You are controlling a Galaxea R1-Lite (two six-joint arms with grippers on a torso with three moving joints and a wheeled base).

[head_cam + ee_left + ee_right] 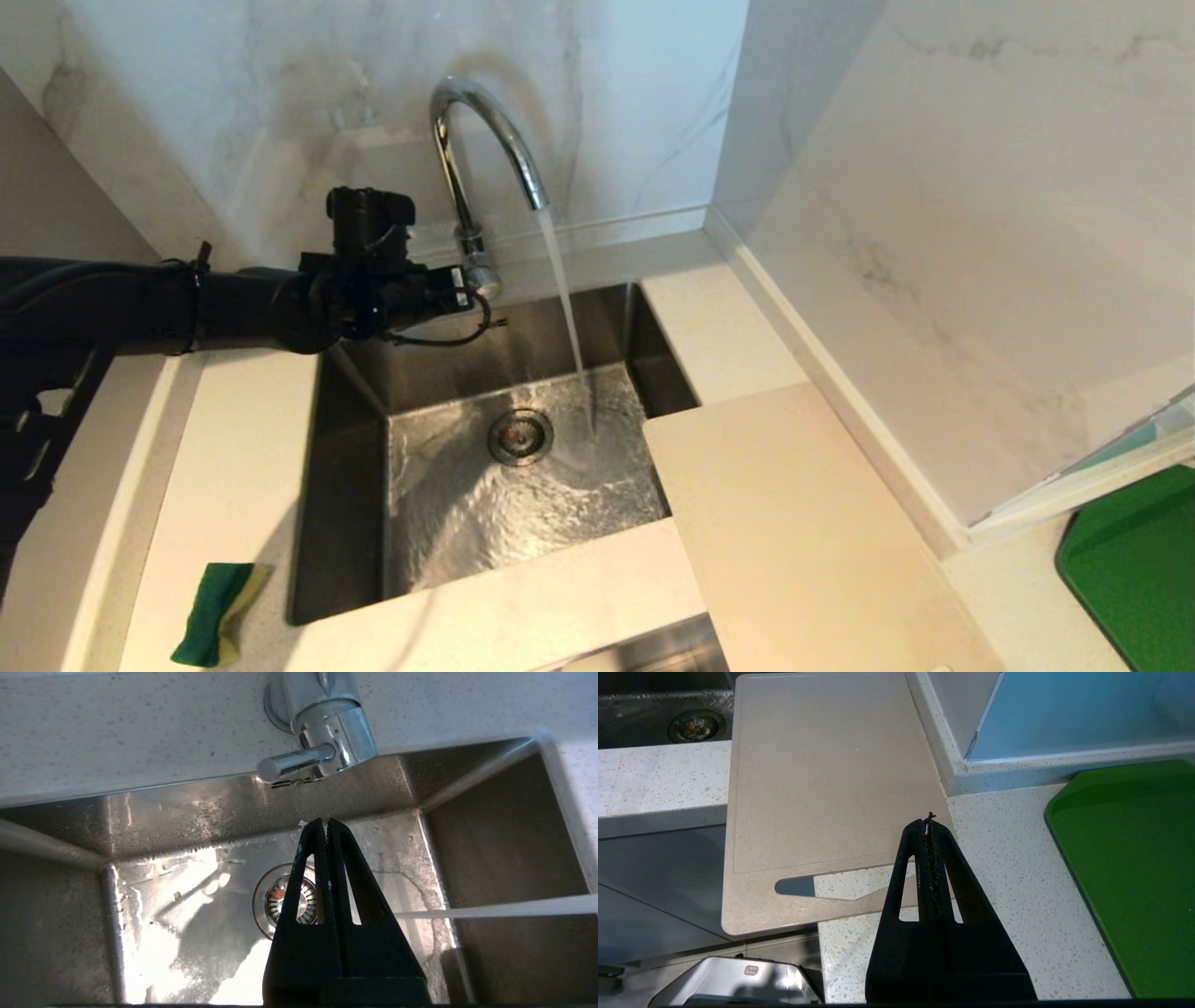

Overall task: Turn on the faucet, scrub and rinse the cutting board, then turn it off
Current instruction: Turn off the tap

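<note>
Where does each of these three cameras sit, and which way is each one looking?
Head view: high on the robot's head, looking down at the sink, running faucet, sponge; the left arm reaches in.
Left wrist view: behind the shut left gripper, facing the faucet lever and drain.
Right wrist view: behind the shut right gripper, looking down at the cutting board and green board.
Shared: the drain shows in all three; the cutting board and green board in head and right wrist views.
</note>
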